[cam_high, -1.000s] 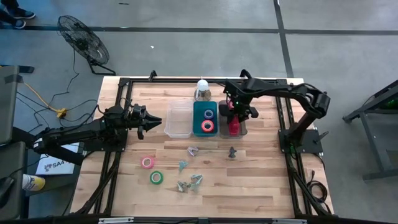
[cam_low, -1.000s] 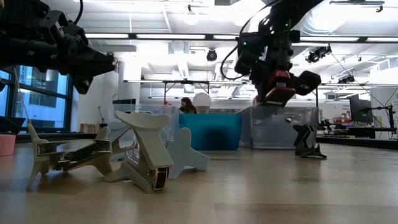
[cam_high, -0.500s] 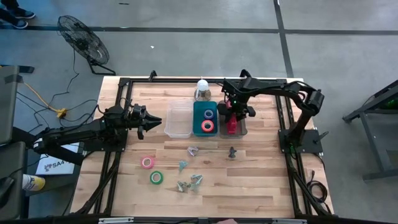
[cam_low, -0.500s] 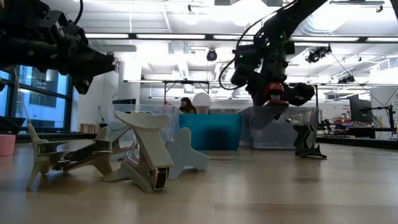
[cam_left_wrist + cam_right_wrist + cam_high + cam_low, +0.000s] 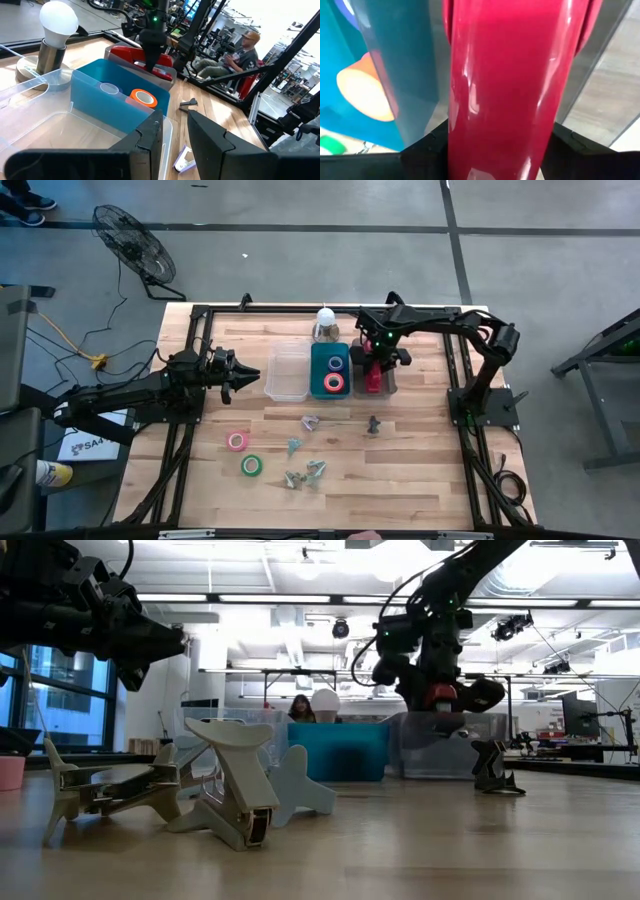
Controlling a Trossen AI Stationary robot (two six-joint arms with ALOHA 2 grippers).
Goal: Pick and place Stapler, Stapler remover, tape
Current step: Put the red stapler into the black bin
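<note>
Right gripper (image 5: 374, 366) has lowered the stapler (image 5: 373, 379) into the grey bin (image 5: 390, 388), upper centre, apparently still clamping it for placement.

We see a glossy red plastic stapler (image 5: 505, 85), shiny enough to throw highlights. The table (image 5: 420, 480) is pale wood planks, smooth with a soft sheen. The clear bin (image 5: 285, 375) looks like thin see-through plastic, the blue bin (image 5: 110, 107) is translucent plastic. Most staple removers (image 5: 235, 790) look matt pale plastic. The arms' fingers (image 5: 210, 145) are matt black.
</note>
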